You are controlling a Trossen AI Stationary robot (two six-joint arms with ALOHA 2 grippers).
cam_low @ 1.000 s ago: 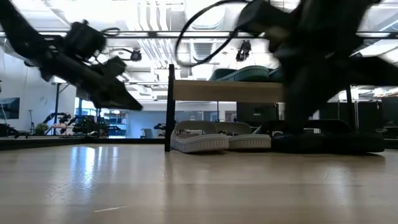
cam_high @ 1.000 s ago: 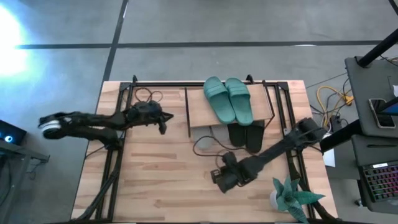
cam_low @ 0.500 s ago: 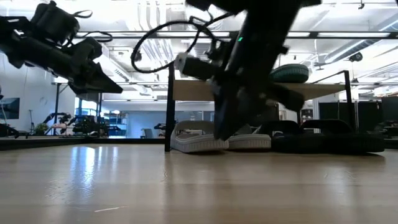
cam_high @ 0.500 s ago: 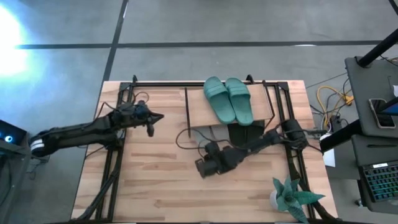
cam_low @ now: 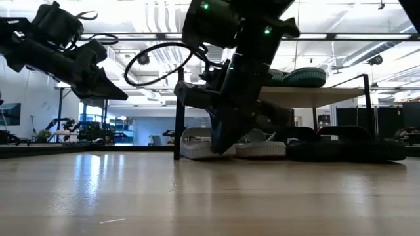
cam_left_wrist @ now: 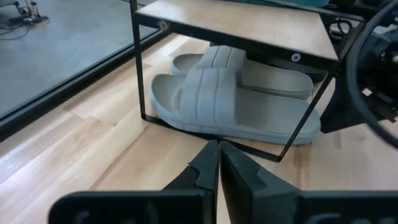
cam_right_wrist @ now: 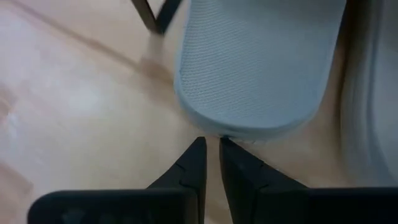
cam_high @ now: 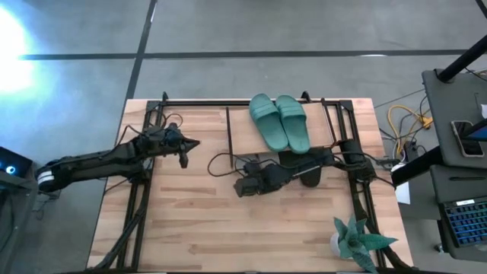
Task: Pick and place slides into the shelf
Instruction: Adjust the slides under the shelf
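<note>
We see the teal green pair [cam_high: 279, 122] lying side by side on the plank top of the shelf [cam_high: 242, 134], which stands toward the far middle of the table [cam_high: 190, 228]. Under the plank, the light grey pair [cam_left_wrist: 233, 106] rests on the table within the black wire frame, one sandal just beside the other, and the black pair [cam_low: 344, 147] sits next to them on the shelf's right side.

The right gripper [cam_high: 245, 185] is low over the table at the shelf's front edge, just in front of the grey pair. In the right wrist view its fingertips [cam_right_wrist: 198, 152] are nearly together with only a thin gap, holding nothing, and they point at the rounded end of one grey sandal [cam_right_wrist: 261, 62], close to it; we cannot tell whether they touch it.

The left gripper [cam_high: 185, 148] hangs above the table to the left of the shelf, well apart from it. Its fingers [cam_left_wrist: 208, 163] are pressed together and empty, aimed toward the grey pair.

A small potted plant [cam_high: 356, 240] stands at the table's near right corner.
</note>
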